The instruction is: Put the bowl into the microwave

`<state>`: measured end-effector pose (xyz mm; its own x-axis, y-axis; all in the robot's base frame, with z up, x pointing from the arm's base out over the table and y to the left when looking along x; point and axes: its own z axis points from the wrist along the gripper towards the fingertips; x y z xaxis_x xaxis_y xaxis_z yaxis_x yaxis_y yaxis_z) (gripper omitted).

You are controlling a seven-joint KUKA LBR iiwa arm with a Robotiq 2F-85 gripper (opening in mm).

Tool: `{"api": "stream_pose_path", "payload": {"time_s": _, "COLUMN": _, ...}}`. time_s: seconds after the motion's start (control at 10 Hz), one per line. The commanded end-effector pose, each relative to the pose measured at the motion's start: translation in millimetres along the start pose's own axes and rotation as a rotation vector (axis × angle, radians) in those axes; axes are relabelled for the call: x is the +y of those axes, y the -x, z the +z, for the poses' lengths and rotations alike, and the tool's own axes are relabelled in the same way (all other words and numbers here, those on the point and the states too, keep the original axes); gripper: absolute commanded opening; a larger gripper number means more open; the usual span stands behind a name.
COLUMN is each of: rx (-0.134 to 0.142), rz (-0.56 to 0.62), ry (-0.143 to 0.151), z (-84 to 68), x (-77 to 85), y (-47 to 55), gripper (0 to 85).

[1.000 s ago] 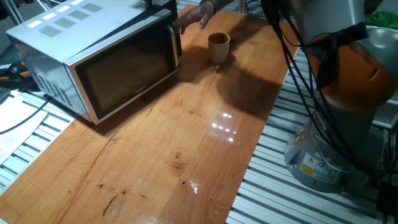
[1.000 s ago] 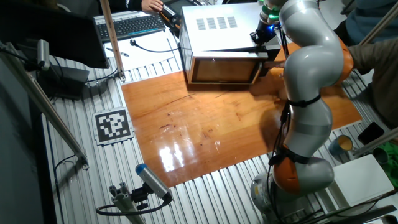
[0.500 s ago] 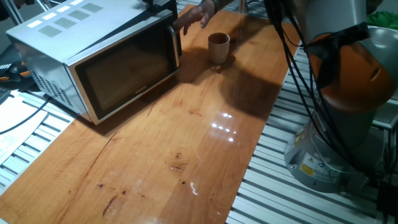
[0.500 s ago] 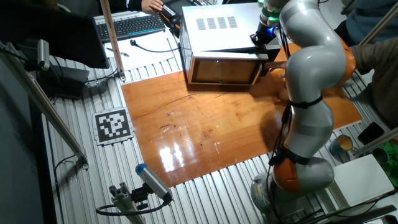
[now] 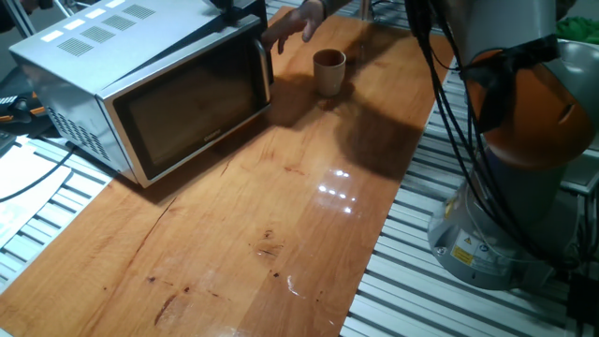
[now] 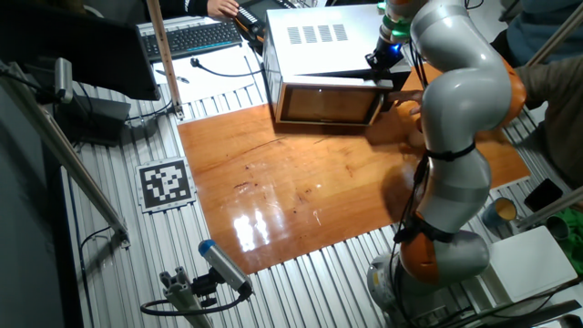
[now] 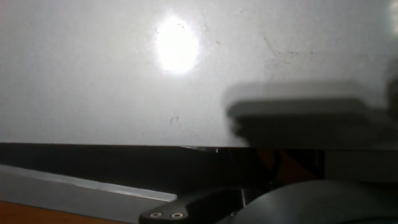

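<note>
No brand name or readable writing shows; only a square black-and-white marker (image 6: 165,183) lies on the slatted metal frame at 9 o'clock of the surface (image 6: 310,191), and a small yellow warning label (image 5: 461,254), too small to read, sits on the robot base.

In one fixed view, the microwave (image 5: 140,84) stands at the 10 o'clock corner of the orange wooden surface (image 5: 262,234), with its dark glass door slightly open and vent slots on top. To its right, at about 12 o'clock, the bowl (image 5: 328,71) stands upright on the wood, apart from the microwave. A person's hand (image 5: 292,22) reaches in just behind it.

In the other fixed view a keyboard (image 6: 189,37) lies on the bench beyond the surface. The end effector (image 6: 386,56) hangs at the right front corner of the microwave's top. I cannot tell if its fingers are apart or closed; the hand view is blurred.
</note>
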<state>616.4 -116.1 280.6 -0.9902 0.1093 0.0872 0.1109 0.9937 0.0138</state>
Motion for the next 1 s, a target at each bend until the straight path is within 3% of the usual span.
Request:
{"api": "stream_pose_path", "payload": {"time_s": 0.0, "rx": 0.013, "rz": 0.007, "ry": -0.008, "z": 0.5, "x": 3.4, "y": -5.2, "gripper": 0.0}}
{"api": "stream_pose_path", "payload": {"time_s": 0.2, "rx": 0.025, "rz": 0.027, "ry": -0.028, "z": -0.5, "x": 16.0, "y": -21.0, "gripper": 0.0}}
{"api": "stream_pose_path", "payload": {"time_s": 0.5, "rx": 0.040, "rz": 0.065, "ry": -0.025, "z": 2.0, "x": 33.4, "y": -46.8, "gripper": 0.0}}
{"api": "stream_pose_path", "payload": {"time_s": 0.6, "rx": 0.040, "rz": 0.074, "ry": -0.025, "z": 3.1, "x": 37.7, "y": -52.6, "gripper": 0.0}}
{"api": "stream_pose_path", "payload": {"time_s": 0.9, "rx": 0.073, "rz": 0.093, "ry": -0.023, "z": -2.2, "x": 47.2, "y": -61.5, "gripper": 0.0}}
